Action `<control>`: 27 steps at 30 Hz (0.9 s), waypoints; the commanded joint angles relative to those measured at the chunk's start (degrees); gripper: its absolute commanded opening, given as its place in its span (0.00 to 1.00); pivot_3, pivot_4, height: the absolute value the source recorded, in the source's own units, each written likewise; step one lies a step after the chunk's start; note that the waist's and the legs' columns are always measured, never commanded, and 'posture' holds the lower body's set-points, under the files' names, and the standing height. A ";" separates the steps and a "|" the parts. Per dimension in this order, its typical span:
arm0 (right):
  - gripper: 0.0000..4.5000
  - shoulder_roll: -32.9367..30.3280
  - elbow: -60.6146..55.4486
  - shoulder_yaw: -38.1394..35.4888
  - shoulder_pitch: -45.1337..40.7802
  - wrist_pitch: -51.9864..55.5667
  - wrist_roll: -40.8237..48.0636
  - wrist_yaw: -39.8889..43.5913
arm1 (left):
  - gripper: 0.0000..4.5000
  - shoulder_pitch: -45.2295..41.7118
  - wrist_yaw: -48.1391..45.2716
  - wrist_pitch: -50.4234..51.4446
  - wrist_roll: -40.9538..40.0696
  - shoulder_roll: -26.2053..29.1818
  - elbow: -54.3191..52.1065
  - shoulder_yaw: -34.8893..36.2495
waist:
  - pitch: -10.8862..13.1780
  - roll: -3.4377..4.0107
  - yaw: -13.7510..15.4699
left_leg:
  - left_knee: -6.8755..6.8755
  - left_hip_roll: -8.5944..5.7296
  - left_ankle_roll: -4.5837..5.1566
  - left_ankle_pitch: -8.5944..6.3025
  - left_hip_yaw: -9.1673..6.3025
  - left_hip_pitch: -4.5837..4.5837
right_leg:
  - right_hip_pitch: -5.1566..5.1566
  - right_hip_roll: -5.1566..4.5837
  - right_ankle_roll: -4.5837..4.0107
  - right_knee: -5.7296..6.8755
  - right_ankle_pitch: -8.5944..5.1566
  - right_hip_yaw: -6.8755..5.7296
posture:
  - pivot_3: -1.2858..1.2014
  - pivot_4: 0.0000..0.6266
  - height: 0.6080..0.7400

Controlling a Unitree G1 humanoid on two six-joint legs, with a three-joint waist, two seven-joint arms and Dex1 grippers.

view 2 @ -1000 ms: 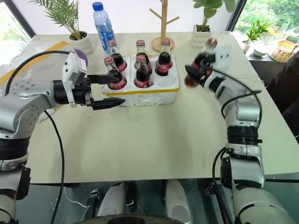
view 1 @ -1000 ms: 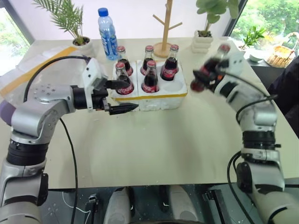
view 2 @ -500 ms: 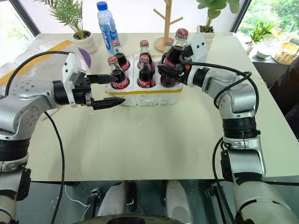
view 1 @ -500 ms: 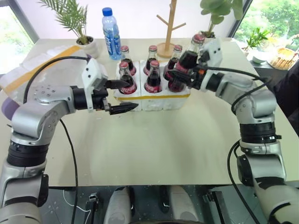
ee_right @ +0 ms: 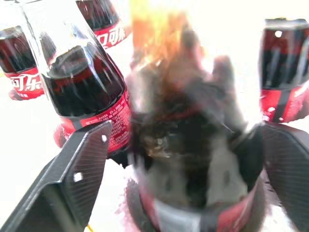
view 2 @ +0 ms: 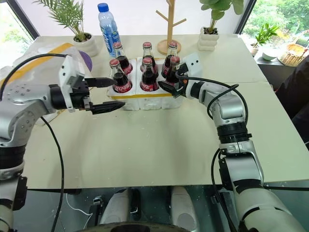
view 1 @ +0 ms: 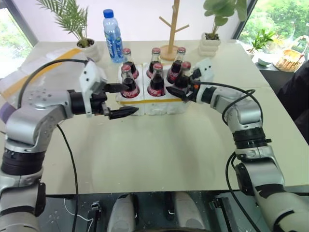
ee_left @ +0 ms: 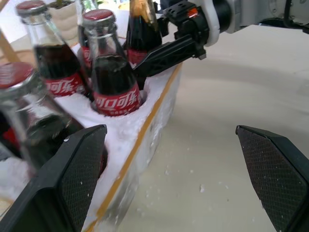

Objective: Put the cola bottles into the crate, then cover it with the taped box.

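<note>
The low white crate (view 1: 159,105) with a thin yellow band stands mid-table with six cola bottles upright in its wells, such as the front-left bottle (view 1: 128,83) and the front-middle one (view 1: 157,79). My right gripper (view 1: 179,86) reaches in from the right, its fingers open on either side of the front-right bottle (view 1: 185,70), which looks blurred in the right wrist view (ee_right: 188,121). Open and holding nothing, my left gripper (view 1: 126,100) hovers at the crate's front-left corner. The taped box (view 1: 50,62), white with a wide yellow band, lies at the table's left, partly behind my left arm.
Behind the crate stand a blue-capped water bottle (view 1: 112,36), a potted palm (view 1: 83,38), a wooden branch stand (view 1: 171,34) and a white plant pot (view 1: 210,44). A basket (view 1: 291,58) and a person's dark sleeve (view 1: 297,94) are at the right edge.
My right gripper brought its bottle left and down into the crate's front-right well, and its fingers have spread apart. The left gripper has stayed put, open.
</note>
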 commanded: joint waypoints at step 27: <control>0.99 -28.12 -27.22 -16.89 4.07 17.75 27.09 20.07 | 1.00 -7.99 -24.52 -39.55 38.04 32.64 66.22 -0.50 | 0.01 -0.02 1.53 | -0.12 0.09 0.01 -0.04 0.40 -0.15 | -0.32 -0.11 -0.44 -0.05 -0.20 -0.09 | 0.52 0.24 1.00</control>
